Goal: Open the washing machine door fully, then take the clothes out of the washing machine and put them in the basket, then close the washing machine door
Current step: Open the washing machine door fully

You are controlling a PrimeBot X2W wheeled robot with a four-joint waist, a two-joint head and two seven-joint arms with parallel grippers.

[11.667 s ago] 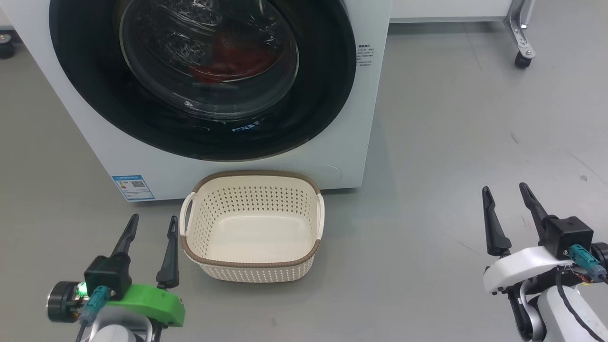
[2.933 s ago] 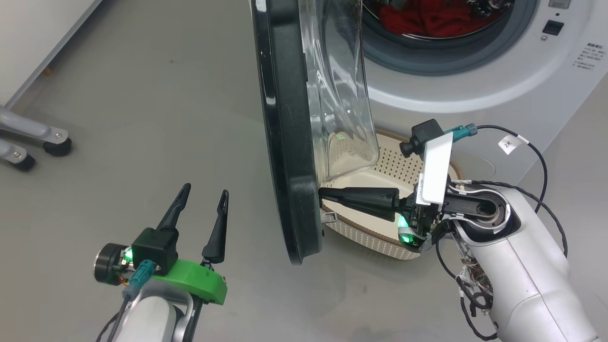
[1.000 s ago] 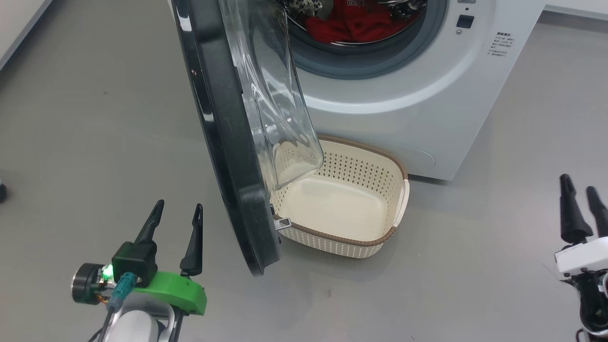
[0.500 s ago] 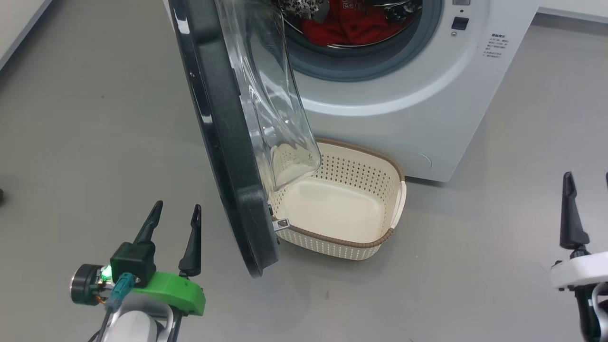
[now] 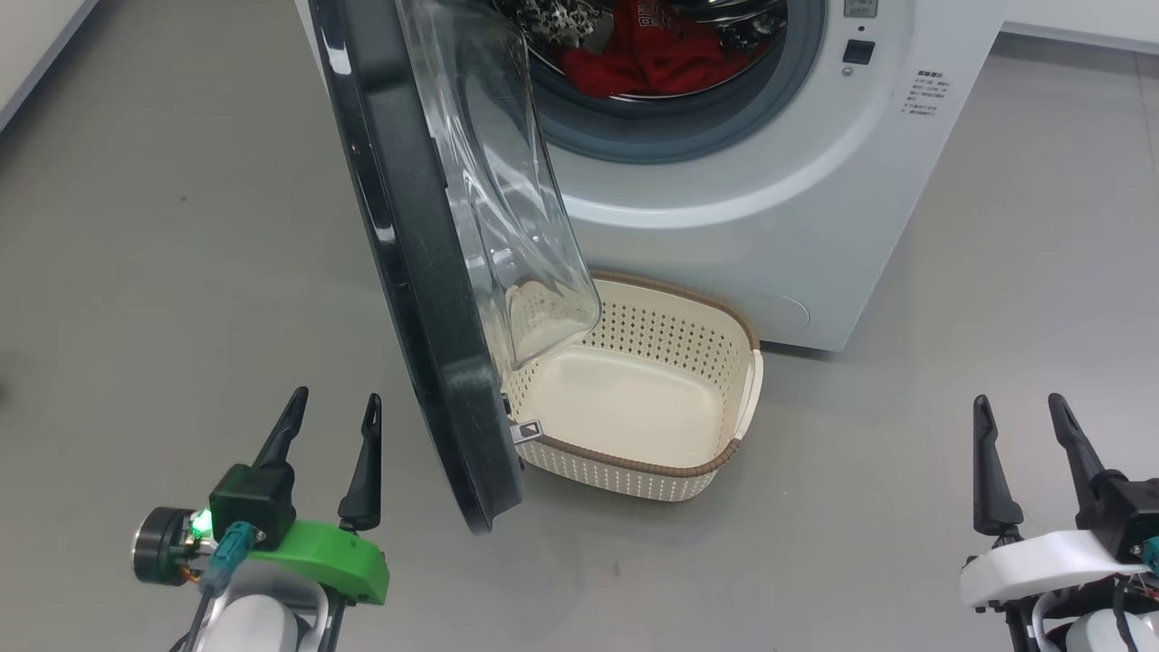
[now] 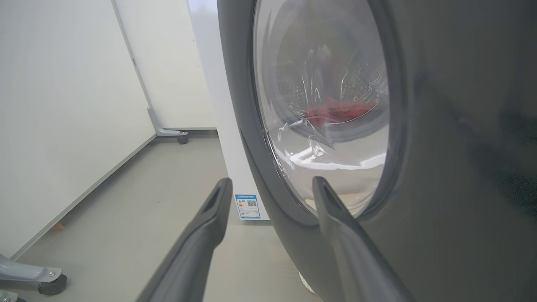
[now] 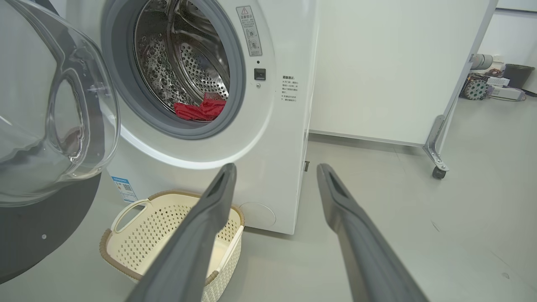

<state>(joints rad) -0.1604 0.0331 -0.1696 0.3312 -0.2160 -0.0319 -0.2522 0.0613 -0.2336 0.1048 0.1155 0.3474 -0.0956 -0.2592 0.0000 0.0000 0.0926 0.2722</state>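
The washing machine (image 5: 724,190) (image 7: 272,138) stands with its door (image 5: 416,272) (image 7: 50,126) (image 6: 440,167) swung out about edge-on toward me, the glass bowl bulging to the right. Red clothes (image 5: 652,54) (image 7: 199,111) lie in the steel drum, and show through the glass (image 6: 335,113) in the left wrist view. The cream basket (image 5: 724,453) (image 7: 126,260) sits on the floor before the machine, empty, partly under the door. My left gripper (image 5: 330,407) (image 6: 270,184) is open, left of the door's lower edge. My right gripper (image 5: 1019,412) (image 7: 275,170) is open, low at the right, well apart from the basket.
Grey floor all around. A white partition on a wheeled grey foot (image 7: 436,163) stands right of the machine. Another wheeled foot (image 6: 46,281) and white panels line the left side. A blue sticker (image 6: 247,206) marks the machine's lower corner.
The head camera has shifted a little, sliding the scene. My right gripper has come further into view at the lower right, both fingers now showing. The door, shut at first, has swung open, and the left gripper has moved sideways.
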